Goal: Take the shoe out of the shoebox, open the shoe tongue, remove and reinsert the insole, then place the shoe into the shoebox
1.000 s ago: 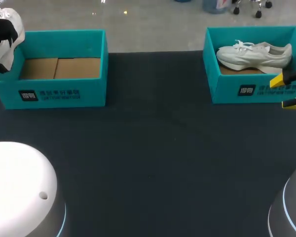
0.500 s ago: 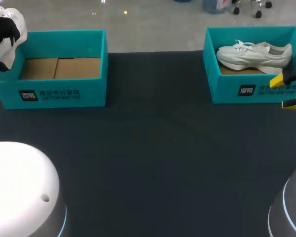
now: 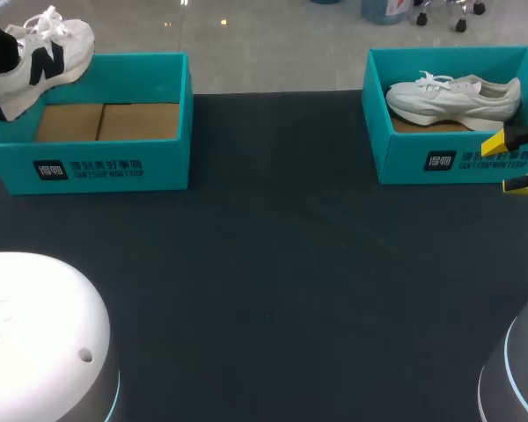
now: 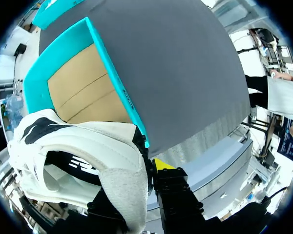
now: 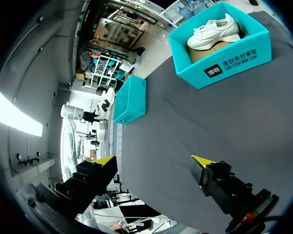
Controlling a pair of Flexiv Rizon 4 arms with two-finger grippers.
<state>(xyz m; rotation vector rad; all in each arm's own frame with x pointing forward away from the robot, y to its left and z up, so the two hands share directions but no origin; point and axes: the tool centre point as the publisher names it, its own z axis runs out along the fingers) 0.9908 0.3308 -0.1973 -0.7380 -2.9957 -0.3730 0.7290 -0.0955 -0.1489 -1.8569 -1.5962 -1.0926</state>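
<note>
shoe, white with a black mark, hangs in the air over the far left corner of the left shoebox, its heel clenched in the left end effector. right end effector hovers released, fingers wide apart, just beside the right shoebox, where a second white shoe lies. both boxes stand on the dark bench.

Right gripper, spread wide, above dark table; white shoe in teal shoebox ahead; second teal box beyond.
</note>
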